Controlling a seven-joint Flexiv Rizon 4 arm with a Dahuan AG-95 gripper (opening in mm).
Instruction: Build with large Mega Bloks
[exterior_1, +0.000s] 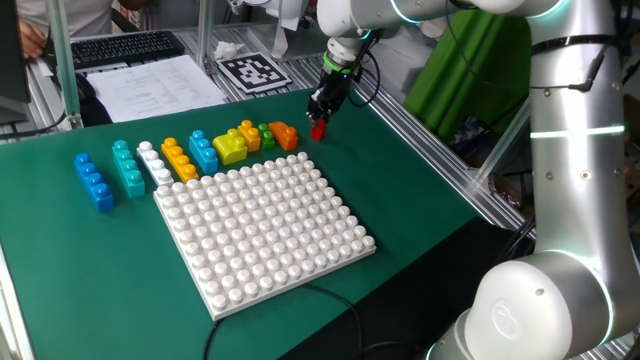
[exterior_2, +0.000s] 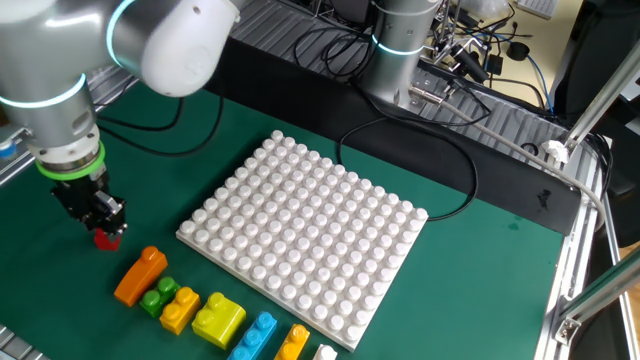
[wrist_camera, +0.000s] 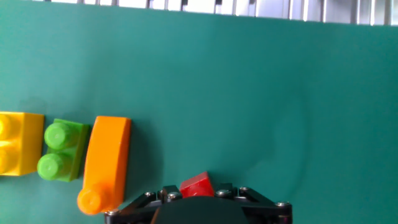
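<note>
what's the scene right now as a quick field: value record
gripper: shut on red block, at the far end of the row, low over the mat
baseplate: white, no blocks on it
row beside baseplate: blue block, teal block, white block, more orange, blue, yellow and green pieces, orange sloped block
surface: green mat

A big white studded baseplate (exterior_1: 262, 232) lies flat on the green counter (exterior_1: 420, 200). At the far edge sit a printed marker card (exterior_1: 252, 70), some sheets of paper (exterior_1: 150, 85) and a black keyboard (exterior_1: 125, 47). Black cables (exterior_2: 440, 140) trail past the counter's edge.
</note>
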